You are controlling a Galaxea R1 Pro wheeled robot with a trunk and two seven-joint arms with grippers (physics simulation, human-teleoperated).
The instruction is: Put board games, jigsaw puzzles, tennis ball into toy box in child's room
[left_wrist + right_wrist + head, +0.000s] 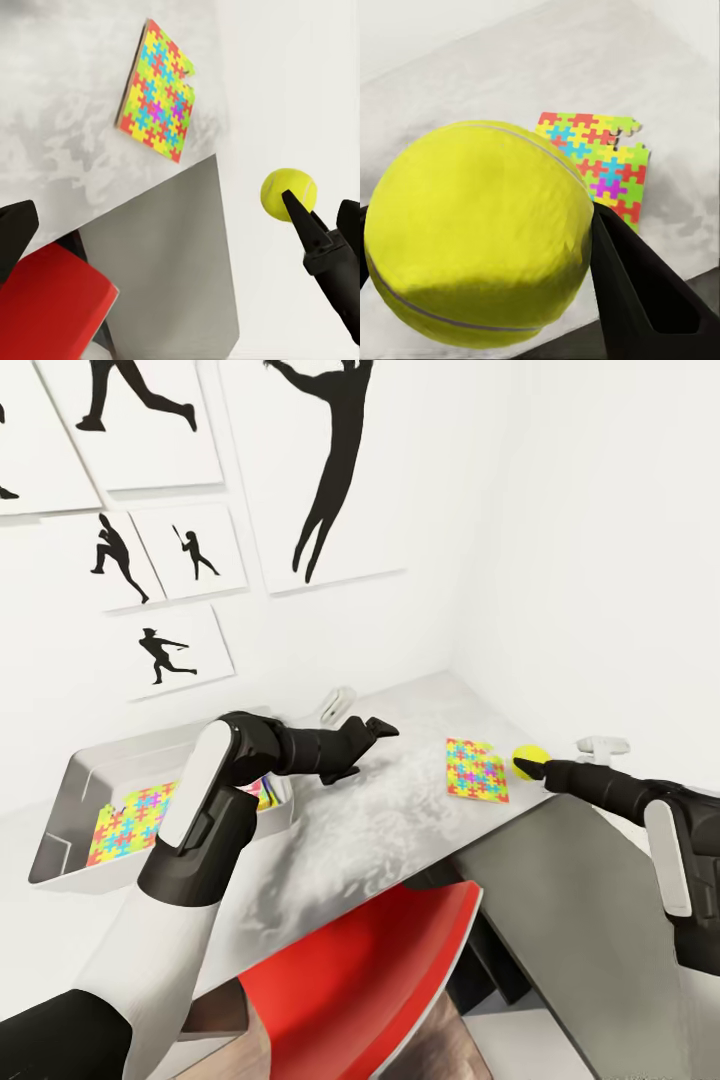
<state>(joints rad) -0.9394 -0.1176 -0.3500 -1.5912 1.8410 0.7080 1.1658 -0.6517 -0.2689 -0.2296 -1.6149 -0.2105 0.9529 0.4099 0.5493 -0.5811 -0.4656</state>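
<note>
The right claw (537,765) pinches the tennis ball (529,760) just off the worktop (380,820) edge, beside the jigsaw puzzle (476,769), and should next carry it across to the toy box (70,800) beyond the spread left claw (372,732).

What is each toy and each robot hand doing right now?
Tennis ball: gripped by the right gripper, beside the table's corner.
Jigsaw puzzle: flat on the table, loose.
Second jigsaw puzzle: lying inside the toy box.
Toy box: open, on the table.
Left gripper: holding nothing, above the table; open or shut unclear.
</note>
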